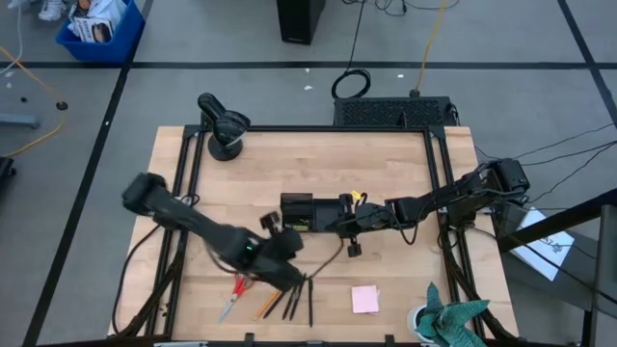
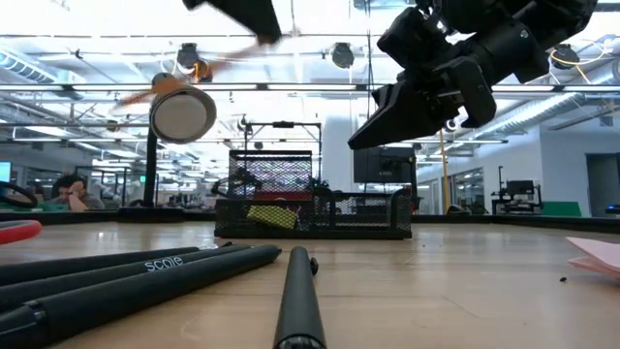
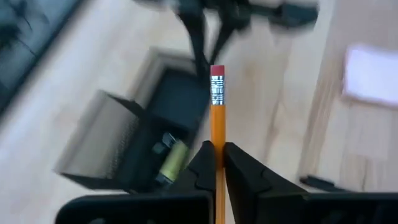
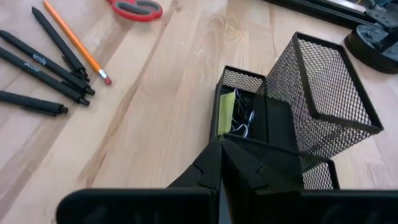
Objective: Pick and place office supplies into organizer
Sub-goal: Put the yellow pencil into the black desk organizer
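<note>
My left gripper (image 3: 217, 149) is shut on an orange pencil (image 3: 217, 118) and hangs over the table's near middle (image 1: 305, 280), above the pens. The organizer (image 1: 299, 210), a black mesh tray, stands at the table's centre with a yellow piece (image 4: 225, 112) in one compartment. My right gripper (image 4: 221, 155) is shut with nothing in it, and hovers over the organizer's right end (image 2: 407, 107). Red-handled scissors (image 1: 231, 294), another orange pencil (image 4: 74, 40), black pens (image 1: 294, 304) and a pink sticky-note pad (image 1: 364, 299) lie on the near part of the table. My left gripper pinches the pencil's shaft (image 3: 217, 138) between its two fingers. The pencil runs on past the fingertips, with its pink eraser end (image 3: 217, 71) out in front. It is lifted clear of the table and shows as a slanting orange streak (image 2: 194, 73) in the low view.
A round black dome-shaped device (image 1: 227, 130) stands at the far left corner. A teal-green plant in a white pot stands at the near right corner. The pens lie close to the low camera (image 2: 145, 276). Bare wood lies between the organizer and the sticky-note pad.
</note>
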Controlling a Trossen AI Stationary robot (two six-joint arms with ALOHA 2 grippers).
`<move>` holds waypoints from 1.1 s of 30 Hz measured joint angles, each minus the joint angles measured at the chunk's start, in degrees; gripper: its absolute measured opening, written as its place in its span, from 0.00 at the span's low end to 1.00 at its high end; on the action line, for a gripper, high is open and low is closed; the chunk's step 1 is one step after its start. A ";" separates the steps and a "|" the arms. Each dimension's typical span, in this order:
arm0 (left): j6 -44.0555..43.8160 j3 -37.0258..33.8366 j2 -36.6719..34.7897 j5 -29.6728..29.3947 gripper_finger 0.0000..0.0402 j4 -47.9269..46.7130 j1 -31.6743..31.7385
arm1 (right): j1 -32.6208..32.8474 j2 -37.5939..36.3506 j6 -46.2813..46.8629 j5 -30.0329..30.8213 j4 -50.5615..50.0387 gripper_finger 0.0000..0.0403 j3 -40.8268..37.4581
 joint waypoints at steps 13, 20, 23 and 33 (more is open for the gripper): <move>42.52 -23.87 -21.95 2.38 0.07 43.26 0.21 | 0.00 -0.46 -0.05 -0.01 -0.22 0.01 0.00; 50.34 -37.89 -29.63 18.32 0.03 65.43 9.31 | 0.00 -0.61 0.00 0.00 0.16 0.01 0.00; 50.04 -41.56 -31.27 26.27 0.04 69.37 13.75 | 0.00 -0.61 0.00 -0.02 0.08 0.01 0.00; 51.55 -44.99 -31.13 45.76 0.03 75.71 26.39 | 0.00 -0.61 0.00 -0.02 2.08 0.01 0.00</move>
